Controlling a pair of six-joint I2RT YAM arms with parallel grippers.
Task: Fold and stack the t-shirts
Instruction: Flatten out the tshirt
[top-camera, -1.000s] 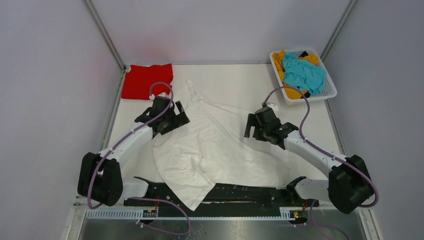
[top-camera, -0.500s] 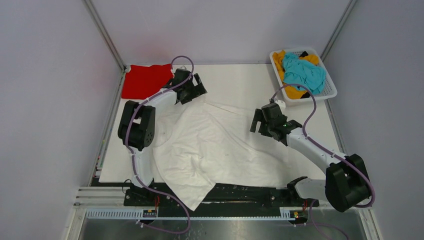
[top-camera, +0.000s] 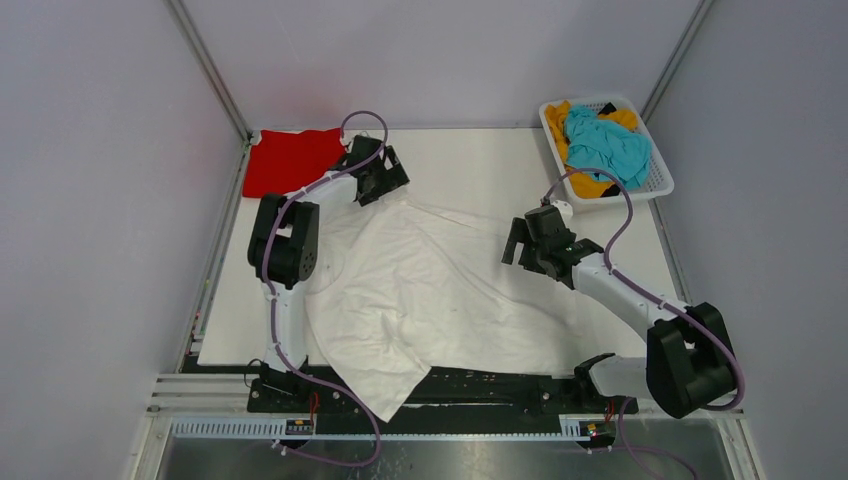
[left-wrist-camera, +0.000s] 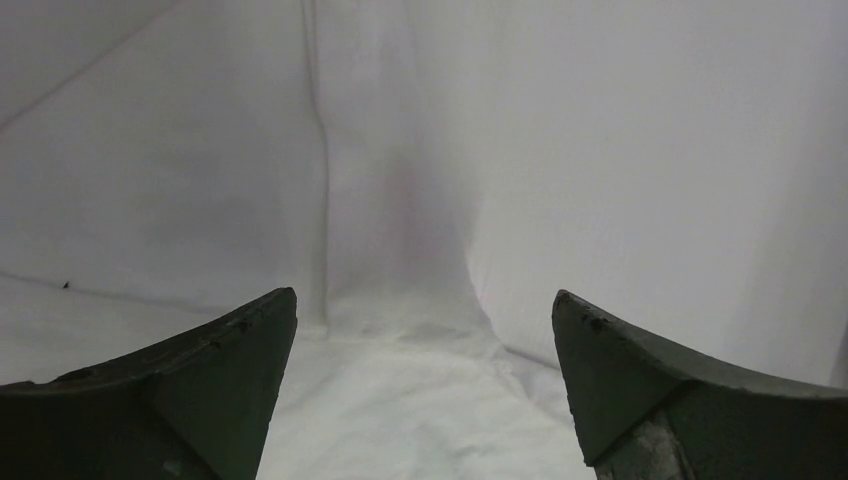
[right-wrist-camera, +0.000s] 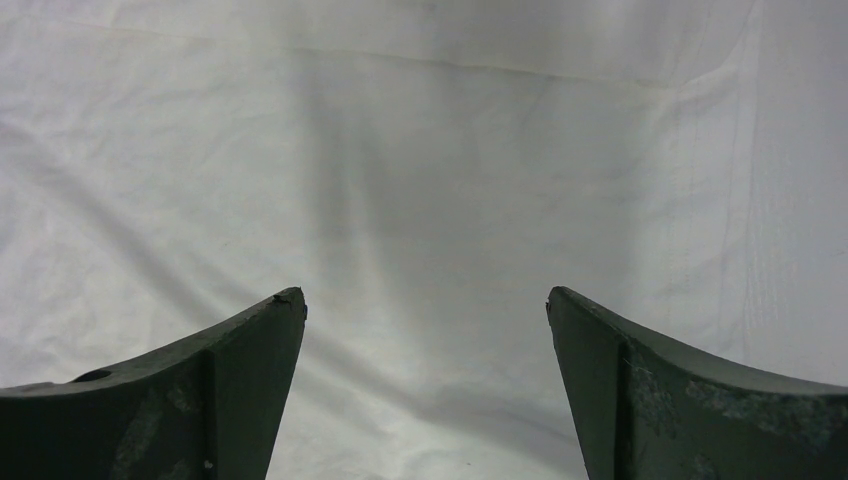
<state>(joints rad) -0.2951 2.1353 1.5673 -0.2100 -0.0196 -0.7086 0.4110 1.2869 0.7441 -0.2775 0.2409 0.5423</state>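
White t-shirt (top-camera: 430, 290) spread across table (top-camera: 470, 160) centre. Left gripper (top-camera: 385, 185) held splayed above its far edge, right gripper (top-camera: 518, 250) splayed above its right side. Red t-shirt (top-camera: 290, 160) laid far-left; teal t-shirt (top-camera: 605, 145), orange-yellow t-shirt (top-camera: 558, 115) heaped in basket (top-camera: 655, 185).

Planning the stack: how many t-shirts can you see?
4: white shirt spread mid-table, red shirt folded at the far left corner, teal shirt over yellow shirt in the basket; more may hide beneath.
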